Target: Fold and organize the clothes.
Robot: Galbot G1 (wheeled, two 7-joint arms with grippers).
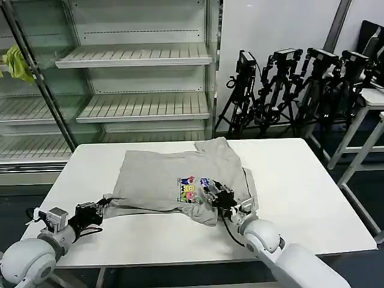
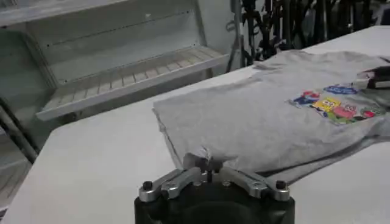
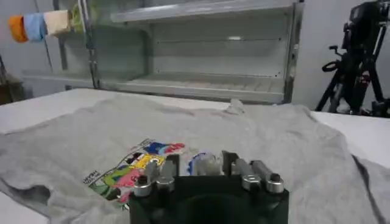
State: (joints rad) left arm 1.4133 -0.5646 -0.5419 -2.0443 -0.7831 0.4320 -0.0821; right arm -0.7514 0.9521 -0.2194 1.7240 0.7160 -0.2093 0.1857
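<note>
The grey T-shirt [image 1: 180, 177] lies spread on the white bench [image 1: 312, 198], roughly in the middle and a little toward the far edge, print side up. Its long axis runs left to right across the bench, with a sleeve or corner poking toward the far side and the colourful chest print [image 1: 191, 188] sitting toward the near right part of the cloth.

The left hand [image 1: 99, 210] is low over the bench at the shirt's near left corner. In the left wrist view its fingertips [image 2: 196, 163] are drawn together on a small pucker of grey fabric, so it appears to have pinched that corner. From this hand the shirt stretches away to the right and far side.

The right hand [image 1: 221, 195] is on the cloth just right of the print, near the near right edge. In the right wrist view its fingers [image 3: 169, 165] stand close together with a bit of fabric bunched between them, so it looks closed on the shirt there.

With both hands holding the near edge, one at each end of the long axis, the next move would likely carry that edge toward the far side to make a fold. A shelf rack [image 1: 138, 72] stands beyond the bench.
</note>
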